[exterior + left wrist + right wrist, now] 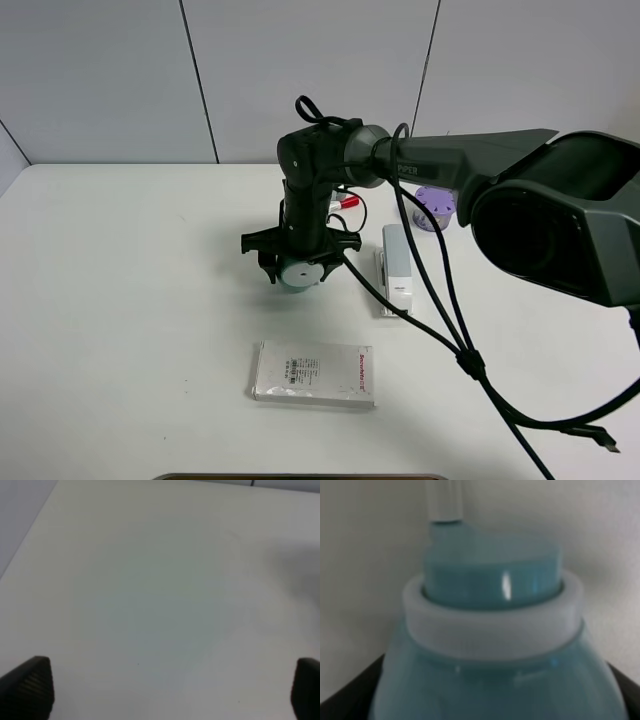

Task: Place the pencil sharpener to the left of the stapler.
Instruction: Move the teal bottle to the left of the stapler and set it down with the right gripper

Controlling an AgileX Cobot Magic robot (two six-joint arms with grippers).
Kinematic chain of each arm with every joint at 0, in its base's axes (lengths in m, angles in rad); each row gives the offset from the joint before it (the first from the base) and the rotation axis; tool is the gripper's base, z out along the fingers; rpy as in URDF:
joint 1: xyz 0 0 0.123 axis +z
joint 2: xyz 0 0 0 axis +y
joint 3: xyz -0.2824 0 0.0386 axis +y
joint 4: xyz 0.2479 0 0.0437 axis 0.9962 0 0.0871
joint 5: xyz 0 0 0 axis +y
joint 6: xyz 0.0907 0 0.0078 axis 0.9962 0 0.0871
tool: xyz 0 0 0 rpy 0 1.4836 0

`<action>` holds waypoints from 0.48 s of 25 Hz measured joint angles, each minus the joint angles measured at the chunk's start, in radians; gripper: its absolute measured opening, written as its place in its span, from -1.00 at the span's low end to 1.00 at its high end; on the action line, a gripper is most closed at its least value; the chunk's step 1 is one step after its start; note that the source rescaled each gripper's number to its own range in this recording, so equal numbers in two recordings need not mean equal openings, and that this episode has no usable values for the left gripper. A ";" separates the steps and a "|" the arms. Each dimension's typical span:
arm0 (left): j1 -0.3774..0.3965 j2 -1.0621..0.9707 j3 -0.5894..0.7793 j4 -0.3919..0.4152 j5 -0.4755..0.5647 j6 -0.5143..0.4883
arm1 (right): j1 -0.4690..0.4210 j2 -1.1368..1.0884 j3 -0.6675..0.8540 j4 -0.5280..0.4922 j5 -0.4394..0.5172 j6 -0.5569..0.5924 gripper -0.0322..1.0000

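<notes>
Teal pencil sharpener is being squeezed by the right gripper, left of the stapler; the left gripper is gaping wide.

A lab or office test bench: white table before pale panelled walls (thin dark seams), desk stationery such as a stapler, and a cabled robot arm.

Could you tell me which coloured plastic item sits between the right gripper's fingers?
The teal pencil sharpener: the fingers of the right gripper flank it, while the smaller purple cylinder stands free beyond the stapler.
</notes>
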 joint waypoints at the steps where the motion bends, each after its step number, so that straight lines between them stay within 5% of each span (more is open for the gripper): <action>1: 0.000 0.000 0.000 0.000 0.000 0.000 | 0.000 0.000 0.000 0.000 0.001 0.000 -0.91; 12: 0.000 0.000 0.000 0.000 0.000 0.000 | 0.000 0.006 -0.004 0.000 0.004 0.000 -0.91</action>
